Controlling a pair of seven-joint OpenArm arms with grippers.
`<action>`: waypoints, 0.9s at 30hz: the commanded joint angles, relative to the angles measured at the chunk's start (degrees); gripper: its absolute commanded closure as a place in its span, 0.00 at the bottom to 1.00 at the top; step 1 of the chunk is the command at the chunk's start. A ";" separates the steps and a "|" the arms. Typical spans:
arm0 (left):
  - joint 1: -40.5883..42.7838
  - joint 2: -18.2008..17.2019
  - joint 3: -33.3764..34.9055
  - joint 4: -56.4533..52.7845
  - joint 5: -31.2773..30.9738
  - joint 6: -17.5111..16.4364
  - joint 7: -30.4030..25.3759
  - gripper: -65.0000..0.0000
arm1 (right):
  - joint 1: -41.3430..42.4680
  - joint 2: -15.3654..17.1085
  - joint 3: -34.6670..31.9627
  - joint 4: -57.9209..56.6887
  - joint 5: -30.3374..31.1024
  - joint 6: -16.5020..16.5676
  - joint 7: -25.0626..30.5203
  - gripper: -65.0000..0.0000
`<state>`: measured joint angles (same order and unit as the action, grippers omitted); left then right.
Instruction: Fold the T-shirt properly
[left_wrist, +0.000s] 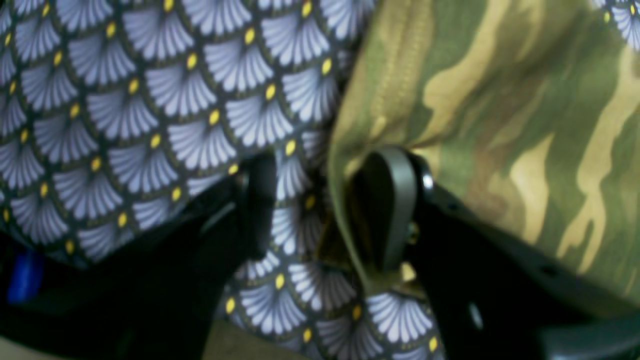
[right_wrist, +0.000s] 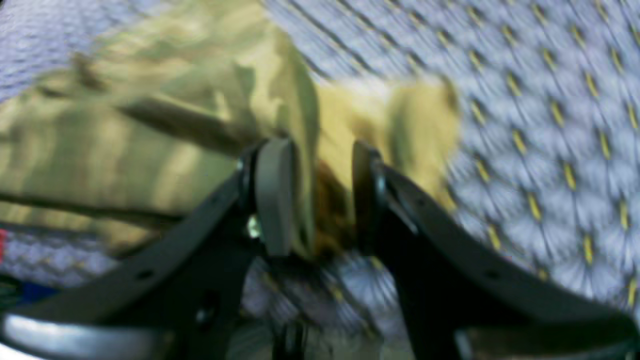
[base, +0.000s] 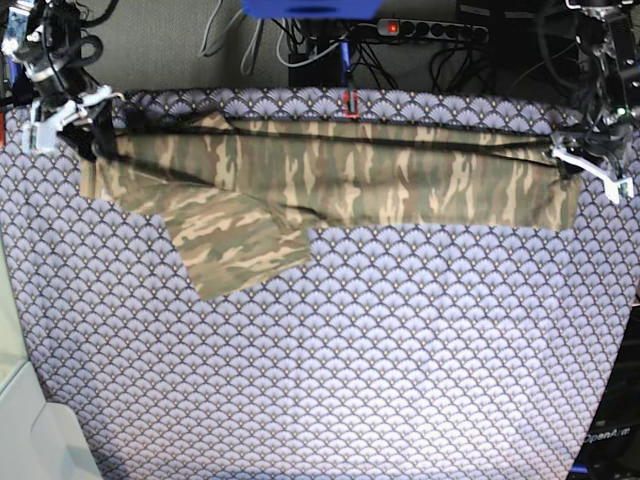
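Purple scallop-print tablecloth (base: 400, 340) — power strip (base: 425, 30) behind.

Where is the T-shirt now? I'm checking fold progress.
In the base view the T-shirt lies stretched along the tablecloth's far edge, between both grippers.

Motion blur smears the right gripper (right_wrist: 320, 200), perhaps pinching cloth.

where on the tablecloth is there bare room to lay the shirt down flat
The tablecloth lies bare from the T-shirt to the near edge. It is crowded along the far edge, where the shirt stretches between the right gripper and left gripper.
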<state>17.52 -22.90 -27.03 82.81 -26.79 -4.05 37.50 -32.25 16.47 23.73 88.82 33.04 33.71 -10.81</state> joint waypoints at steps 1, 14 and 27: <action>-0.07 -1.15 -0.53 0.67 0.19 0.41 -1.06 0.54 | 0.56 1.16 0.32 -1.56 0.59 0.44 1.01 0.67; -2.00 -1.06 -0.18 0.58 0.28 0.41 -0.97 0.54 | 3.72 1.77 12.36 -3.85 0.68 0.44 0.92 0.67; -2.18 -0.71 -0.09 0.67 0.28 0.41 -0.97 0.54 | 17.79 6.52 -3.02 11.62 8.06 0.62 -26.60 0.67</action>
<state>15.66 -22.63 -26.83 82.61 -26.46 -4.03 37.41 -14.24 21.98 20.05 99.66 40.10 34.17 -38.81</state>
